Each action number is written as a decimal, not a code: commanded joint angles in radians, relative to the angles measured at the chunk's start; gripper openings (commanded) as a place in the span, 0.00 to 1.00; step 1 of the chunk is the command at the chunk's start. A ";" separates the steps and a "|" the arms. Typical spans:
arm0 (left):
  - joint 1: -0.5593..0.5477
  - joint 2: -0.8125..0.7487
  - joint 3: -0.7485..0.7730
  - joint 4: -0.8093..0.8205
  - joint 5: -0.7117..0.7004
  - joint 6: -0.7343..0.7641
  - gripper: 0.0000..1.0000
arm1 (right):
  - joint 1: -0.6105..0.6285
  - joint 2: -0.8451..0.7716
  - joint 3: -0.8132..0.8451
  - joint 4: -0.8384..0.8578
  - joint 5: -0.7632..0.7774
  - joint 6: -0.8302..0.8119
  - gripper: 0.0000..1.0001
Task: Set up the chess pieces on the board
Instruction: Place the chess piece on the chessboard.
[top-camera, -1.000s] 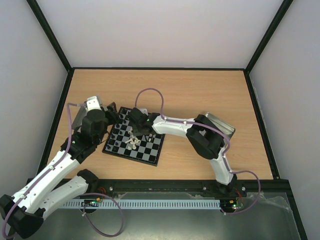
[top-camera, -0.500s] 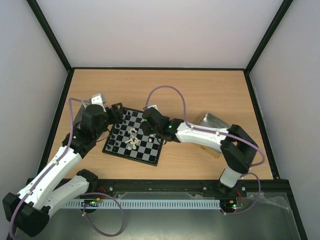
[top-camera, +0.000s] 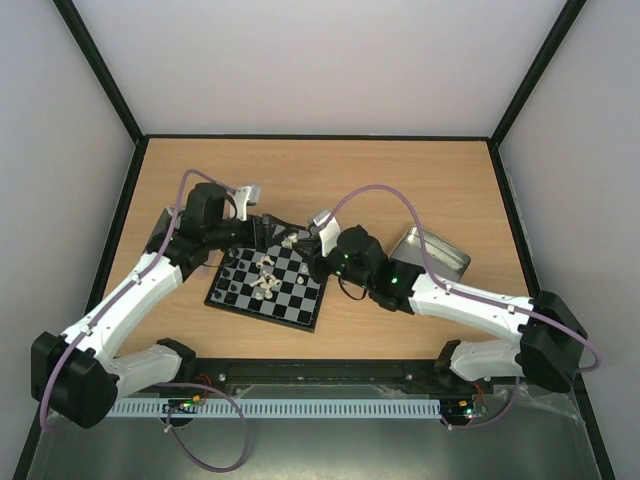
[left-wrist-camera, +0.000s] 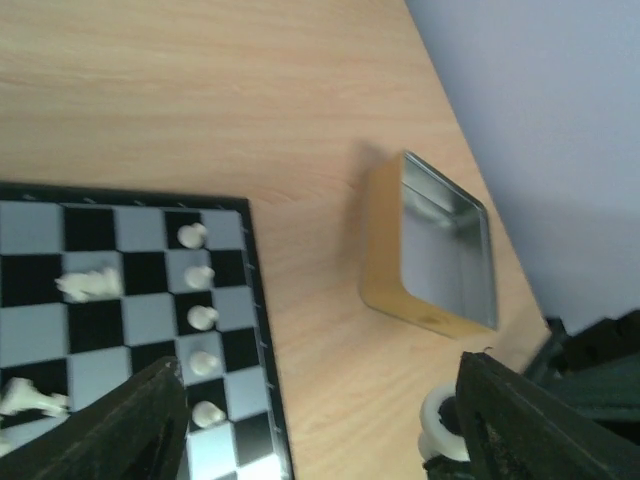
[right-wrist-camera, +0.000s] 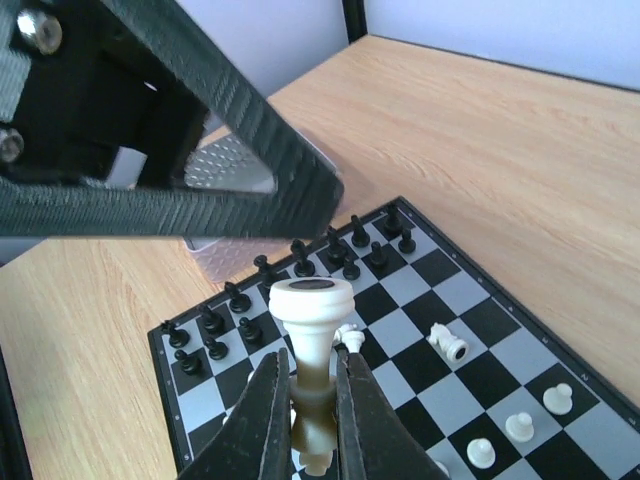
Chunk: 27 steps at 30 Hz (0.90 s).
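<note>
Chess pieces (right-wrist-camera: 519, 427): tiny, light, slick, tip-prone, best pinched at the stem. Cream-white piece (right-wrist-camera: 313, 330) clamped so in right gripper (right-wrist-camera: 311, 368) above the board (right-wrist-camera: 440, 265); left gripper (left-wrist-camera: 320, 410) spread, empty.

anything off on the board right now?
Yes. Several white pieces lie tipped on their sides in the middle of the board instead of standing on squares. The black pieces and the white pawns stand upright in rows, so the toppled cluster stands out.
</note>
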 joint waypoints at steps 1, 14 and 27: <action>0.006 0.012 0.028 0.006 0.236 -0.013 0.71 | 0.001 -0.049 -0.033 0.078 -0.028 -0.083 0.05; 0.006 0.062 -0.002 0.081 0.379 -0.086 0.52 | 0.001 -0.056 -0.029 0.087 -0.036 -0.084 0.05; 0.005 0.073 -0.009 0.112 0.406 -0.127 0.14 | 0.000 -0.051 0.004 0.082 -0.068 0.038 0.15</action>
